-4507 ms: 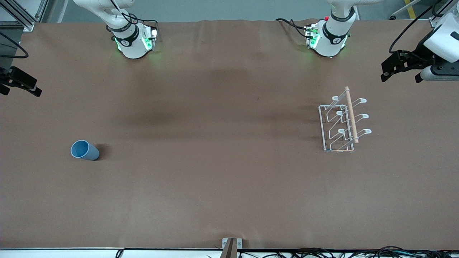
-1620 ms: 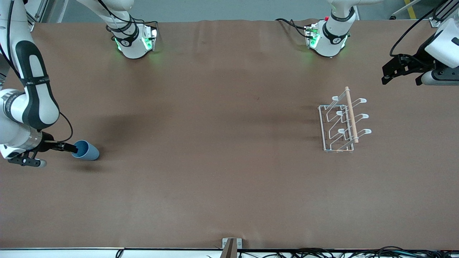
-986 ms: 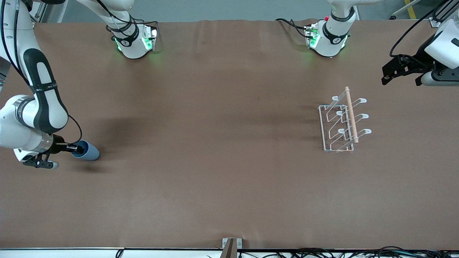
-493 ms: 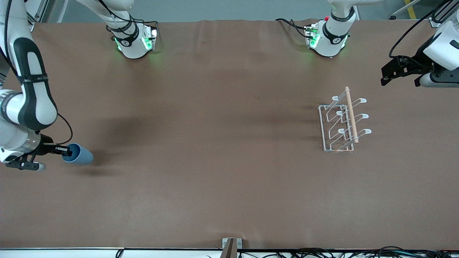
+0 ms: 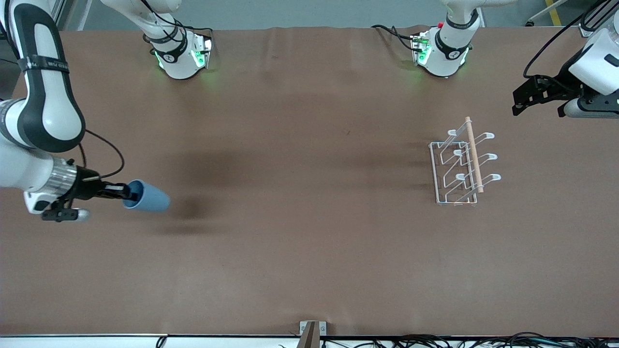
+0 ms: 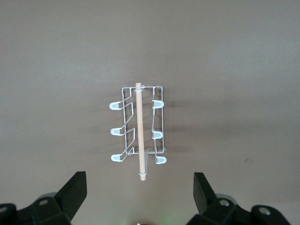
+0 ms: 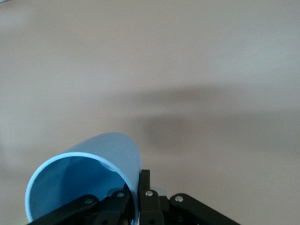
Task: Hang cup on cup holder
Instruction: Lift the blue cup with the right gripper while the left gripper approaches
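My right gripper (image 5: 126,193) is shut on the rim of the light blue cup (image 5: 146,199) and holds it on its side above the table at the right arm's end. In the right wrist view the cup (image 7: 89,176) has its wall pinched between my fingers (image 7: 144,180). The cup holder (image 5: 463,164), a white wire rack with looped prongs and a wooden rod, stands toward the left arm's end. My left gripper (image 5: 540,101) is open and empty, high over the rack. The left wrist view shows the rack (image 6: 138,133) between its spread fingers (image 6: 75,190).
Both arm bases (image 5: 181,53) stand along the table's edge farthest from the front camera. A small metal bracket (image 5: 312,331) sits at the edge nearest the front camera. Brown table surface lies between the cup and the rack.
My right gripper took hold of the cup's rim, lifted it off the table and carried it toward the rack's end. The left arm has barely moved.
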